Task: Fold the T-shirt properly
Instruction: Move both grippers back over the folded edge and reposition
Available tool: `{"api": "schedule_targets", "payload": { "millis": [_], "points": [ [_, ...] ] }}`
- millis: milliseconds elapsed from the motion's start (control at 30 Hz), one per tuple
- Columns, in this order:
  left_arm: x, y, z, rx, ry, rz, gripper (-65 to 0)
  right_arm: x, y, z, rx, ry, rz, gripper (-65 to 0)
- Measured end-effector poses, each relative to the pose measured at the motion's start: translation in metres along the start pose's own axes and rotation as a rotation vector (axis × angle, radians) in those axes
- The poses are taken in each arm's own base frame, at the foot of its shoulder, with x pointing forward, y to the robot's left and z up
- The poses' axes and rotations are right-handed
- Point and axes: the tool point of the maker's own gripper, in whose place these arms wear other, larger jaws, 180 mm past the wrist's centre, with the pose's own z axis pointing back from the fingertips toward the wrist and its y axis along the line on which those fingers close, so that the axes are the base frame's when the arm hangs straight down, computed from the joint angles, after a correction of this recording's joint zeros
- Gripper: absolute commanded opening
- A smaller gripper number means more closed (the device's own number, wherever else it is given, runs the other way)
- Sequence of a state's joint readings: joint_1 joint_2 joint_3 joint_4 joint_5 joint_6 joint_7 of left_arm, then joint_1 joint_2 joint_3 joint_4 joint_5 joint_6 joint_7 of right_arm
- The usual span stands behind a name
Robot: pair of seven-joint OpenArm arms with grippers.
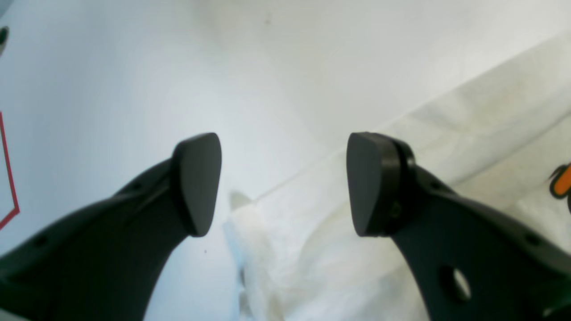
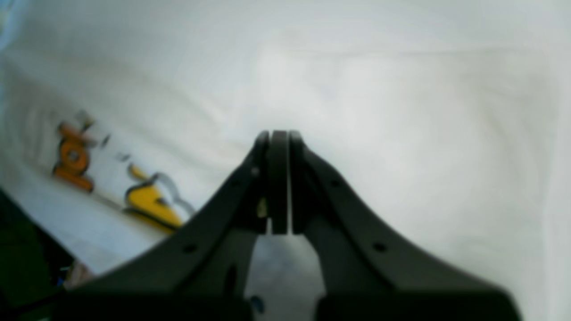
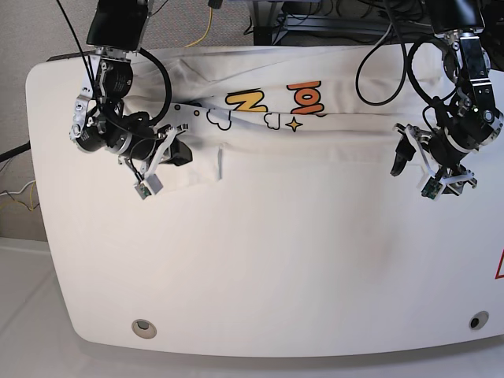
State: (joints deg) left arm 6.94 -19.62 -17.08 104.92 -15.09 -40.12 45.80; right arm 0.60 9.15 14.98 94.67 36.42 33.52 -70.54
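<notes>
White T-shirt [image 3: 315, 118] lies half-folded far on desk [image 3: 276, 268]. Right gripper [image 2: 279, 178] jaws closed, empty; left gripper [image 1: 283, 183] jaws open. Risk: slack cloth slips, fold skews.

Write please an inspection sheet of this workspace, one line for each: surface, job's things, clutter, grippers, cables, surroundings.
Surface: white glossy tabletop, with round holes near the front corners and a red mark at its right edge.
Job's things: T-shirt lies as a long band across the far side, print partly showing.
Clutter: nothing seen.
Grippers: left gripper open, over the shirt's edge, holding nothing; right gripper shut, over the fabric; whether it pinches cloth cannot be told.
Cables: black cables loop along both arms; a yellow one behind the table.
Surroundings: grey wall, dark equipment behind.
</notes>
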Motion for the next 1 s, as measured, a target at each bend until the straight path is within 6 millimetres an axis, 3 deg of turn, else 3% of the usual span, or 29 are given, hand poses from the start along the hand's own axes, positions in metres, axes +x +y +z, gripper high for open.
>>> {"api": "schedule_targets", "payload": {
  "millis": [167,267,367,467,533,700,1000],
  "points": [
    [-0.002,0.002,-0.002,0.002,0.006,0.005,-23.2,-0.001,-0.003,0.001,-0.027,-0.010,0.011,-56.3],
    [-0.002,-0.002,-0.002,-0.009,0.003,0.002,-23.3,0.022,-0.017,0.006,-0.065,-0.137,0.031,-50.6],
    [-0.003,-0.003,-0.002,-0.011,0.006,0.002,-23.2,0.039,-0.044,0.009,-0.137,-0.194,0.044,-43.6],
    [-0.003,-0.003,-0.002,-0.010,0.006,0.001,-23.1,0.043,-0.063,0.008,-0.167,-0.213,0.022,-37.4],
    [-0.002,-0.003,-0.002,-0.011,0.002,0.001,-22.6,0.033,-0.074,0.004,-0.175,-0.189,-0.005,-33.3],
    [0.000,-0.002,0.000,-0.009,-0.006,0.002,-22.5,0.002,-0.086,-0.007,-0.185,-0.083,-0.049,-29.6],
    [0.001,-0.001,0.000,-0.011,-0.005,0.000,-22.8,0.017,-0.098,-0.023,-0.155,-0.106,-0.110,-28.7]
  ]
}}
